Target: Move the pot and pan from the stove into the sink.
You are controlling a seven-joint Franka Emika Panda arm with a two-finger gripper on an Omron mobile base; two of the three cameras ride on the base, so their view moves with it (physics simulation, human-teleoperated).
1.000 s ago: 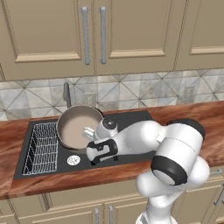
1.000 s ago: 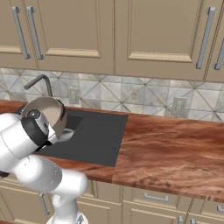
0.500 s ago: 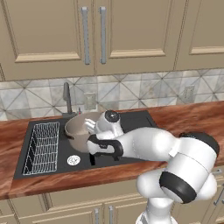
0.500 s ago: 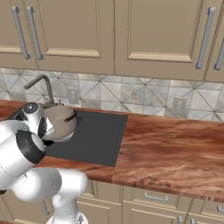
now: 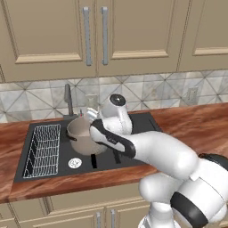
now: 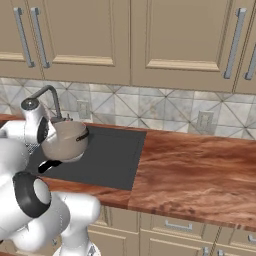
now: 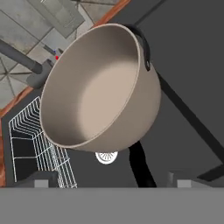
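Note:
The beige pot [image 7: 100, 87] stands upright in the black sink [image 5: 133, 127], its open mouth turned toward my hand and no lid on it. It appears beside the faucet in both base views [image 5: 83, 136] [image 6: 65, 141]. My gripper [image 7: 113, 179] [image 5: 105, 158] hangs open just in front of the pot, nothing between its fingers. A straight black bar [image 7: 140, 168] that looks like the pan's handle pokes out from under the pot; the pan's silver bowl is hidden. The stove is out of view.
A white wire rack [image 5: 42, 149] fills the basin's left part, with the round drain [image 5: 75, 163] near the front. The grey faucet [image 5: 69, 100] stands behind the pot. Brown wooden counter [image 6: 200, 170] stretches to the right, cabinets above.
The jaws were shut on the pot's rim a second ago and have opened, letting it go. The pot has settled upright and sunk lower into the basin.

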